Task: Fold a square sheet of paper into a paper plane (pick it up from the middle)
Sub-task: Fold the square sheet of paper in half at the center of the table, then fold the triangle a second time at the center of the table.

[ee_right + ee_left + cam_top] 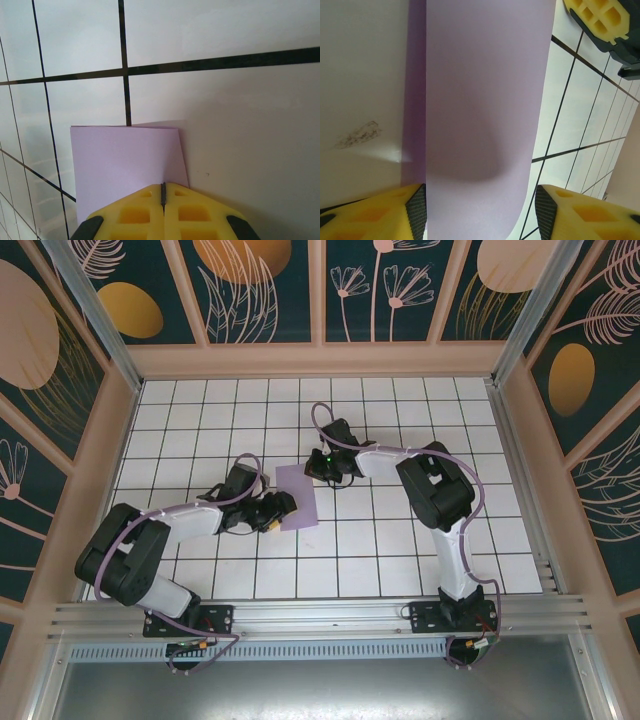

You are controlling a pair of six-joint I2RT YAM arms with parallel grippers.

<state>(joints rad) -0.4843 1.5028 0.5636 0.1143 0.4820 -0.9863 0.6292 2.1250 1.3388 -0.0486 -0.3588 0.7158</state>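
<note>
Lilac-purple matte sheet of paper [297,497] lies on the white tiled tabletop with black grid lines [400,540], just left of centre in the top view. It reads as a rectangle rather than a square. Long axis runs roughly top to bottom of frame, upper end leaning slightly left. Both short ends are blunt, so no pointed nose and no clear heading.

Left gripper [280,508] is at the sheet's lower left edge. In the left wrist view the sheet [480,90] is a band running from bottom to top of frame, with a darker strip along its left side and a rounded, curling edge at lower right. The left gripper [480,192] straddles it at about half width: left yellow finger [370,215] right against the sheet's edge, a sliver of tile between the right finger and the sheet. Not clamped.

Right gripper [318,470] is at the sheet's upper right corner. In the right wrist view its yellow fingertips [163,186] meet with only a hairline seam between them. The sheet [125,160] runs in under the tips, upper edge level across the frame, right edge slanting down to the fingers. Can't tell whether it's pinched or just pressed.

Right gripper's yellow finger also shows at upper right of the left wrist view [597,17].
</note>
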